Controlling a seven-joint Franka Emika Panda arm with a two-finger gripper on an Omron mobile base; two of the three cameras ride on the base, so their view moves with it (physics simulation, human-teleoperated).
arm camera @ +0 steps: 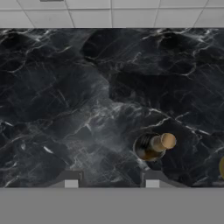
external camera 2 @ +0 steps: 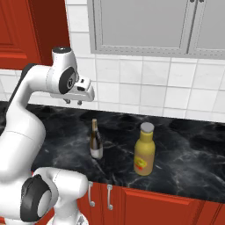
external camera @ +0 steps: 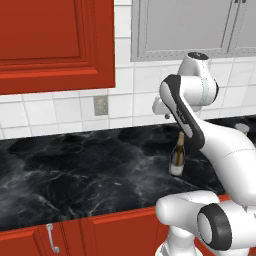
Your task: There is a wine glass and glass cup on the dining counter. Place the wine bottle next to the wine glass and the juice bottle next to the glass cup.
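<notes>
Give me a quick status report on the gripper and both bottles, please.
Gripper empty, hanging above wine bottle. Wine bottle upright on black marble counter. Juice bottle upright beside it, apart. Nothing in the way.

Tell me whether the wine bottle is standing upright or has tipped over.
Upright. The wine bottle stands on its base on the black marble counter, gold neck pointing straight up; the hand view looks down on its top.
</notes>
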